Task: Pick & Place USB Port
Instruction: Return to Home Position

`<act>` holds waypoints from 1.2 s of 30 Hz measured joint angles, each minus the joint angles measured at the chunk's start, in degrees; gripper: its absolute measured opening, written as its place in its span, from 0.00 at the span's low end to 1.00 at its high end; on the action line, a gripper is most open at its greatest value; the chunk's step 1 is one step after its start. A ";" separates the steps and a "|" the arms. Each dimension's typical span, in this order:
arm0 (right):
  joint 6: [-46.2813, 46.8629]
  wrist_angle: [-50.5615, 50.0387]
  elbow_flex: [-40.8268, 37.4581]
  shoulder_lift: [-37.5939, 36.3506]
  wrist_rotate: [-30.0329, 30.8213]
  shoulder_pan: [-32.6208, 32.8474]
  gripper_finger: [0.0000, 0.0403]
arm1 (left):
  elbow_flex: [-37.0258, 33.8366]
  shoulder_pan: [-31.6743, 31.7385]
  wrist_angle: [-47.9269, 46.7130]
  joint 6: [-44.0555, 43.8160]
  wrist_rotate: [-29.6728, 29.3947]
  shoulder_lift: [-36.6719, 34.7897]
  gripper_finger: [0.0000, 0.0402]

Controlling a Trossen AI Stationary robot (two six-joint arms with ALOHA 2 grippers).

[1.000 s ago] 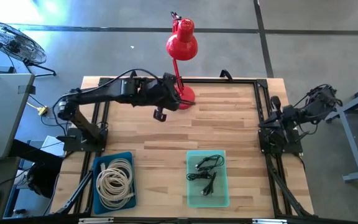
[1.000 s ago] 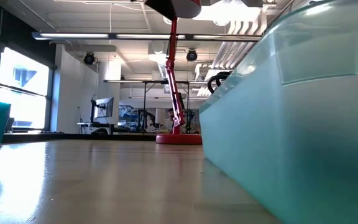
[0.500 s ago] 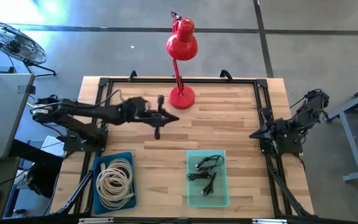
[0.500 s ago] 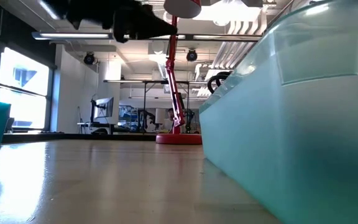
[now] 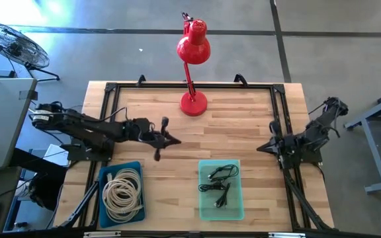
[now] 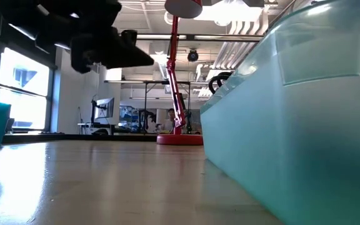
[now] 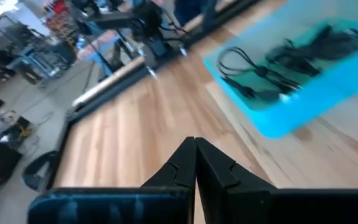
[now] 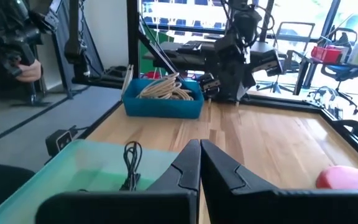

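Grey concrete floor surrounds the wooden counter (image 5: 243, 125), and the red lamp (image 5: 193, 104) standing at the middle of its far edge serves to place everything else. Across the counter from the lamp, nearly straight opposite its base, sits the green bin (image 5: 235, 206) with the black USB cables (image 5: 218, 180) lying loose inside it; the task's thing is thus already where it belongs. Opposite the lamp too, but off toward the left arm's side, the blue bin (image 5: 102, 198) holds a coiled cream cable (image 5: 121, 192). No cable shows on the bare wood between the lamp and the bins, so the sorting looks finished.

The left hand (image 5: 176, 140) hangs above the wood near the lamp's base, on the side toward the bins and the left arm, its arm folded low toward its mount; its wrist view shows the two fingers (image 7: 179, 168) pressed together with nothing between them. The right hand (image 5: 260, 147) is well apart from the lamp, at the right arm's edge of the counter, tucked over its own base, fingers (image 8: 185, 165) likewise together and empty. Both point inward over the counter, a pose that reads as parking rather than reaching: with nothing left to carry, closed empty hands held clear of the bins keep the cables from being snagged
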 joint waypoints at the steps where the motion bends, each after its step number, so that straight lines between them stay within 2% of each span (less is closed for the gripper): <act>1: -0.07 0.88 -0.90 0.00 0.06 0.00 0.00 | -0.84 -0.57 0.01 -0.03 -0.14 -0.12 0.00; 12: -1.68 7.67 -9.15 -0.07 1.18 -1.75 0.00 | -12.40 -8.75 1.01 -7.64 -12.27 -8.20 0.00; 16: -2.24 10.16 -10.88 -0.09 -0.59 -4.85 0.00 | -15.19 -12.46 0.88 -8.00 -15.72 -11.10 0.00; 18: -2.86 11.20 -11.80 -0.09 -3.66 -6.58 0.00 | -17.00 -14.13 0.52 -8.42 -17.77 -12.31 0.00; 21: -2.78 13.24 -12.74 -0.09 -7.74 -8.88 0.00 | -20.21 -16.16 1.08 -10.29 -19.23 -13.96 0.00; 25: -2.13 13.71 -12.93 -0.09 -9.55 -11.42 0.00 | -23.99 -18.68 0.76 -12.28 -20.74 -15.99 0.00; 30: -3.39 13.58 -12.93 -0.09 -10.62 -13.94 0.00 | -28.07 -20.81 6.11 -11.49 -21.30 -17.45 0.00; 36: -3.47 13.12 -12.93 0.16 -12.14 -16.59 0.00 | -28.29 -21.71 2.79 -11.16 -21.03 -17.83 0.00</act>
